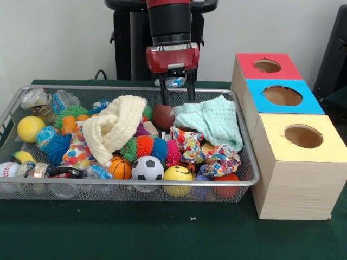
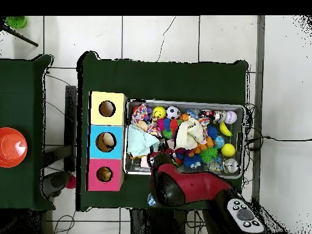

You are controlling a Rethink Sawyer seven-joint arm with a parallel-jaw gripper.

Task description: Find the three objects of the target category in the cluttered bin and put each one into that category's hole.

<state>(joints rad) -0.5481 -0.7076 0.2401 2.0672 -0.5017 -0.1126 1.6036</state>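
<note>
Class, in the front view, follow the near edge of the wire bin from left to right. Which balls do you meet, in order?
Baseball → basketball → soccer ball → yellow smiley ball → purple ball → red ball.

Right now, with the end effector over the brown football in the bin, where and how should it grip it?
Grip the football across its narrow middle, coming straight down. The open end effector hangs just above it; its top is exposed between the cream cloth and the mint cloth, which crowd its sides, so a side approach looks blocked.
</note>
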